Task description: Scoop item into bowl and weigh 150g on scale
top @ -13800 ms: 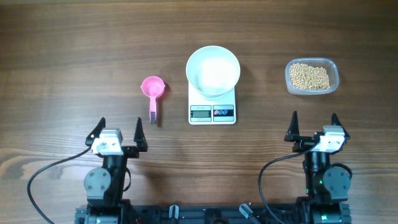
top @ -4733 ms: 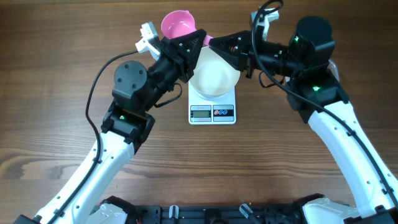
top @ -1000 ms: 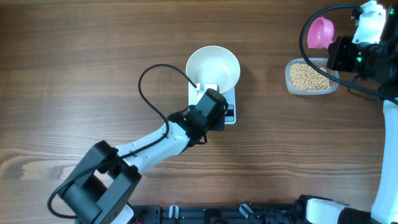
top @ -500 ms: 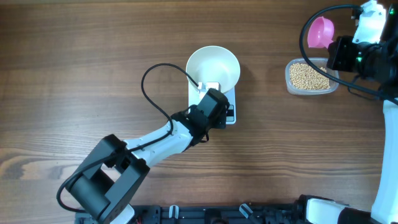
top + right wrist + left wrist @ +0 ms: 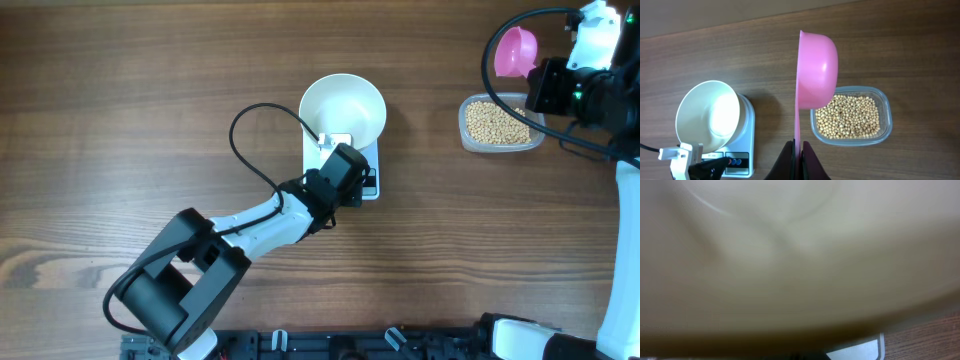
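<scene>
- Bench [image 5: 120,100]: wood-grain top. The left arm reaches in from the near-left corner towards the middle.
- Left gripper [image 5: 338,150]: over the scale's near edge, covering the display, its tip at the front button panel. Jaws closed and empty. Cannot tell whether it touches the scale.
- Scale [image 5: 311,152]: white, square, at mid-bench. Only its left and right margins and a near-right button show past the arm.
- Bowl [image 5: 343,108]: white, upright, seated on the scale's far half. No contents seen. In the left wrist view its blurred wall fills nearly the whole frame, with one scale corner showing beneath.
- Pink scoop [image 5: 815,75]: held above the bench near the far-right corner, cup turned on its side with the mouth facing the bowl side. In the right wrist view the cup overlaps the tub's far-left corner.
- Clear tub [image 5: 886,112]: on the bench to the right of the scale and well apart from it, near the right edge.
- Beans [image 5: 847,117]: loose beige pile, all inside the tub.
- Right gripper [image 5: 797,147]: jaws clamped on the scoop's thin handle.
</scene>
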Motion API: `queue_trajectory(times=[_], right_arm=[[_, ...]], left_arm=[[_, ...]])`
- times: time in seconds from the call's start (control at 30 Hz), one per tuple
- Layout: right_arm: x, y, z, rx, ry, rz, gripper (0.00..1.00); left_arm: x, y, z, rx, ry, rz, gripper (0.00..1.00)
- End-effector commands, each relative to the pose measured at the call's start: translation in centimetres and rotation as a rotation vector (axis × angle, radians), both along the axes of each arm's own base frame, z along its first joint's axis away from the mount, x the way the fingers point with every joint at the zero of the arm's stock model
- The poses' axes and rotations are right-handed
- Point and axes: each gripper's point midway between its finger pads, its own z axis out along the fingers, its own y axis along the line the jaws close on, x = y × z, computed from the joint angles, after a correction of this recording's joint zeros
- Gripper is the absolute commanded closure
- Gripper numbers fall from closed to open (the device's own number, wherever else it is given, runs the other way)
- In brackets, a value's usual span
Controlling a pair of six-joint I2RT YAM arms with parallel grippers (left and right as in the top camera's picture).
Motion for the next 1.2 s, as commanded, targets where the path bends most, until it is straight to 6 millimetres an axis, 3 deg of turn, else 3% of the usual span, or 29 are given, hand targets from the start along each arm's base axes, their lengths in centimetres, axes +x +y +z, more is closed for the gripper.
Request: queue_trajectory(times=[0.0,0.77,1.17], right_arm=[[0.1,0.3,-0.2,0.005,-0.001,0.022,0.96],[0.1,0.3,-0.2,0.005,0.000,0.022,0.96],[0.1,0.3,-0.2,0.006,0.002,0.022,0.96]], left_arm=[[-0.3,0.1,-1.3,0.030,0.016,-0.022,0.96],[-1.2,0.4,-1.9,0.049,0.058,-0.033,0.96],[-1.8,1.1,-3.4,0.087,0.100,-0.032,0.96]])
